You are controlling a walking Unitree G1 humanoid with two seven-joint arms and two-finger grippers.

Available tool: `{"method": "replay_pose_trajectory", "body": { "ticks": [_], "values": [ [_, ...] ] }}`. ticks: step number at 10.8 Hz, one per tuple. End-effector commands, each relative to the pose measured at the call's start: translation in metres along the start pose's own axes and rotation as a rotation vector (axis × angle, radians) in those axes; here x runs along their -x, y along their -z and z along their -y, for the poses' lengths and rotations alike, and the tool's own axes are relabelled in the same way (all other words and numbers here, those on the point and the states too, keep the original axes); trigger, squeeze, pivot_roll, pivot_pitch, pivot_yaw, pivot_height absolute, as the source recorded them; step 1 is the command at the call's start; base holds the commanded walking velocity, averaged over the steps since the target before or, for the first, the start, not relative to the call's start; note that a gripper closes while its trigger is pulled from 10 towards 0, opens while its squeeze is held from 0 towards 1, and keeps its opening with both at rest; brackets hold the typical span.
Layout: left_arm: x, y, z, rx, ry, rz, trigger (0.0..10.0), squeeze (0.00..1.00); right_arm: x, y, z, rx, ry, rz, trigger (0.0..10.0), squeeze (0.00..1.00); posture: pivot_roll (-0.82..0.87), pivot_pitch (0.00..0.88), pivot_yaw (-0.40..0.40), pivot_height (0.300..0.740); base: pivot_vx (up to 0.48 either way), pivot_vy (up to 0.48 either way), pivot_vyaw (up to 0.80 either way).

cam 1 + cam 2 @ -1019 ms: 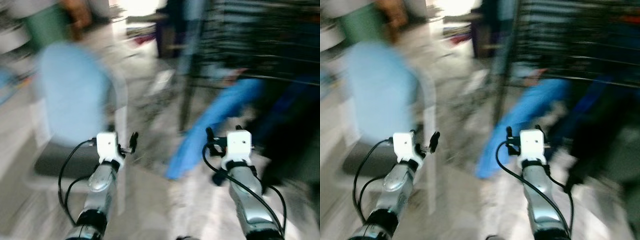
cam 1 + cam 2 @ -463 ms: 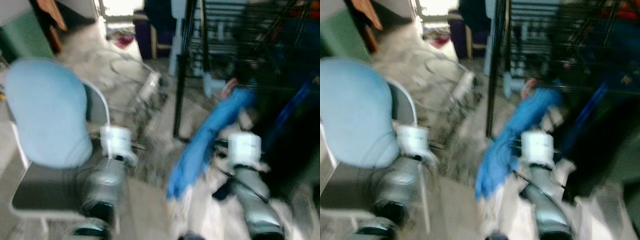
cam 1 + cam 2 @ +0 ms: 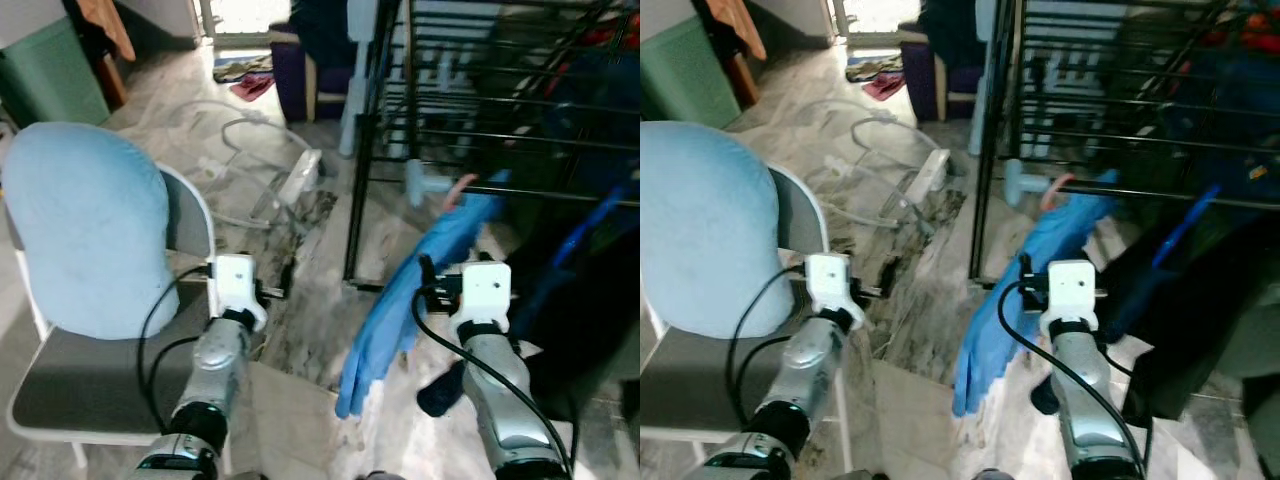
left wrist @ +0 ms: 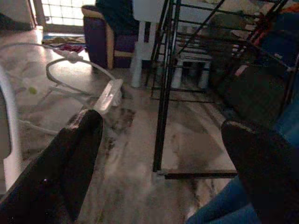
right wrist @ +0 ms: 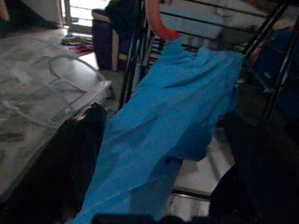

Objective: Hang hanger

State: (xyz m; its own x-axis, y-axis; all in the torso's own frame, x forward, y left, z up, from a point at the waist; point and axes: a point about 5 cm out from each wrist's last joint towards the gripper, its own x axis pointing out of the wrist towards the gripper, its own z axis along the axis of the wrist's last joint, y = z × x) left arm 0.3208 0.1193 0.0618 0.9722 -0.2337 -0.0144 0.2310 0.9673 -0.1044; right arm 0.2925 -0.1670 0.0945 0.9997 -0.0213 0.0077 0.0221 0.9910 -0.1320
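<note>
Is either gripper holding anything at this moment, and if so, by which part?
Nothing is held. The left gripper and right gripper are both open; the blue garment hangs by its pink hanger hook on the drying rack.

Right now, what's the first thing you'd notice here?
A bright blue garment on a pink hanger droops from the black drying rack ahead on the right, just past the right gripper. On the left stands a chair with a pale blue cover.
</note>
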Motion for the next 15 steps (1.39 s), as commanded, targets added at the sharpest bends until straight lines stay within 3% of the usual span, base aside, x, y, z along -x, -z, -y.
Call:
{"method": "replay_pose_trajectory", "body": {
  "ticks": [1, 3, 6, 8, 9, 12, 15],
  "values": [
    [0.002, 0.003, -0.003, -0.006, -0.008, -0.016, 10.0, 0.0, -0.003, 0.002, -0.007, -0.016, -0.033, -0.027, 10.0, 0.0, -0.17, 0.11, 0.012, 0.74, 0.0, 0.0, 0.0],
    [0.001, 0.004, -0.001, -0.005, 0.003, -0.021, 10.0, 0.0, -0.01, 0.007, -0.023, -0.027, -0.114, -0.095, 10.0, 0.0, -0.17, 0.106, 0.017, 0.74, 0.0, 0.0, 0.0],
    [0.001, 0.006, 0.001, -0.005, 0.012, -0.034, 10.0, 0.0, -0.013, 0.019, -0.034, -0.032, -0.166, -0.184, 10.0, 0.0, -0.18, 0.109, 0.017, 0.74, 0.0, 0.0, 0.0],
    [0.001, 0.007, 0.003, 0.001, 0.016, -0.042, 10.0, 0.0, -0.014, 0.033, -0.013, -0.028, -0.108, -0.284, 10.0, 0.0, -0.18, 0.105, 0.015, 0.74, 0.0, 0.0, 0.0],
    [0.001, 0.008, 0.003, 0.002, 0.016, -0.044, 10.0, 0.0, -0.014, 0.035, -0.005, -0.029, -0.081, -0.294, 10.0, 0.0, -0.18, 0.105, 0.015, 0.74, 0.0, 0.0, 0.0],
    [0.0, 0.008, 0.005, 0.009, 0.023, -0.051, 10.0, 0.0, -0.011, 0.034, 0.04, 0.044, 0.079, -0.3, 10.0, 0.0, -0.2, 0.105, 0.018, 0.74, 0.0, 0.0, 0.0],
    [-0.001, 0.008, 0.008, 0.009, 0.034, -0.056, 10.0, 0.0, -0.009, 0.021, 0.047, 0.09, 0.038, -0.221, 10.0, 0.0, -0.21, 0.107, 0.027, 0.74, 0.0, 0.0, 0.0]
  ]
}}
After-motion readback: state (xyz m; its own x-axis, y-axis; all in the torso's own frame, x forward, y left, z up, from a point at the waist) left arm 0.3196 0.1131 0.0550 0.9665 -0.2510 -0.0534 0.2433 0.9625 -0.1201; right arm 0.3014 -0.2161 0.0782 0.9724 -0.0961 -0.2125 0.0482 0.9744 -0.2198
